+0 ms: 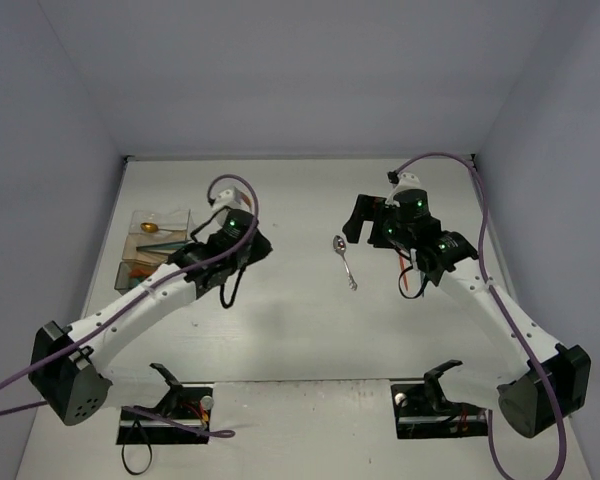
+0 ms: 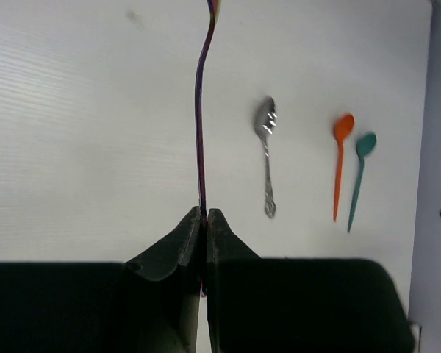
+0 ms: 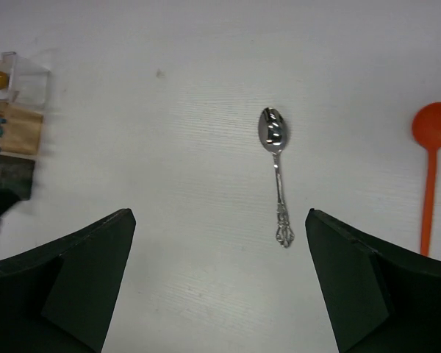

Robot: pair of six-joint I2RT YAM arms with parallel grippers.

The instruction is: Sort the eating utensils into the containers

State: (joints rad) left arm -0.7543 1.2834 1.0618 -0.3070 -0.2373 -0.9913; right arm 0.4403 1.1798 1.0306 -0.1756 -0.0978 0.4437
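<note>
My left gripper (image 2: pixel 204 212) is shut on a slim dark utensil (image 2: pixel 200 132) seen edge-on, its far end running out of the top of the left wrist view. In the top view this gripper (image 1: pixel 254 244) hangs just right of the clear compartment box (image 1: pixel 132 264). A silver spoon (image 1: pixel 344 262) lies mid-table; it also shows in the left wrist view (image 2: pixel 265 151) and the right wrist view (image 3: pixel 277 173). My right gripper (image 3: pixel 220 215) is open and empty above the table near the spoon's bowl, and it shows in the top view (image 1: pixel 365 222).
An orange spoon (image 2: pixel 339 165) and a teal spoon (image 2: pixel 360 176) lie side by side right of the silver one. The orange spoon (image 3: pixel 430 169) is at the right edge of the right wrist view. The box holds a gold spoon (image 1: pixel 150 227). Grey walls enclose the table.
</note>
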